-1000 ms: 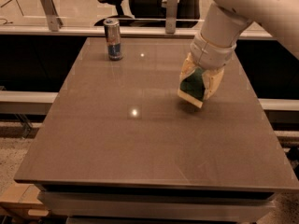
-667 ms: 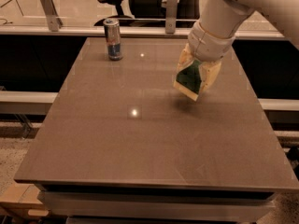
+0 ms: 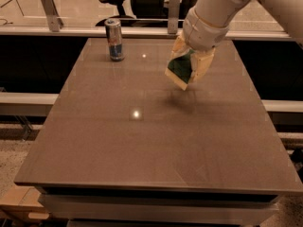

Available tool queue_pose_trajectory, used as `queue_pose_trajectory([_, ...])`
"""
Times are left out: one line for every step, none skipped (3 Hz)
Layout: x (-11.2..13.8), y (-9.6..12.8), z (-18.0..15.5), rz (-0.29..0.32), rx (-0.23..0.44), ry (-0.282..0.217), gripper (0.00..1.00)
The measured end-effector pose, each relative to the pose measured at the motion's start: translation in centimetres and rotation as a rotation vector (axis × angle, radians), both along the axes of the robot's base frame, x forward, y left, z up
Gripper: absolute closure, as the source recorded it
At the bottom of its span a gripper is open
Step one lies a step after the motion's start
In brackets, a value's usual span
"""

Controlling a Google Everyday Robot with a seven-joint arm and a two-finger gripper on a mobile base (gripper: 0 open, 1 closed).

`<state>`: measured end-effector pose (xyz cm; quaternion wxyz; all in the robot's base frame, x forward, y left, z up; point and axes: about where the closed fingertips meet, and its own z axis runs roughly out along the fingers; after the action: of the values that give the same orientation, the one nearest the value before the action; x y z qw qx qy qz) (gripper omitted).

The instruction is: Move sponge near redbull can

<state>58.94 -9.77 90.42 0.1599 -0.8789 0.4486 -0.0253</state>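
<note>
The redbull can stands upright at the far left of the brown table. The sponge, dark green on top with a pale yellow base, hangs tilted in the air above the table's far middle. My gripper comes in from the upper right and is shut on the sponge, its pale fingers on both sides of it. The sponge is well to the right of the can, with its shadow on the table below.
A black office chair and two metal posts stand beyond the table's far edge. A glass partition runs behind the table. A cardboard box sits on the floor at the lower left.
My gripper has lifted the sponge off the table and carried it up and to the left, closer to the can. The can has not moved.
</note>
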Motion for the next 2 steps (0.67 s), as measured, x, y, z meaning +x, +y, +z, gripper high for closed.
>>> queue_pose_trajectory([1.81,0.83,0.38,-0.069,0.055,-0.01,1.0])
queue_pose_trajectory([1.96,0.91,0.41,-0.078,0.06,-0.01,1.0])
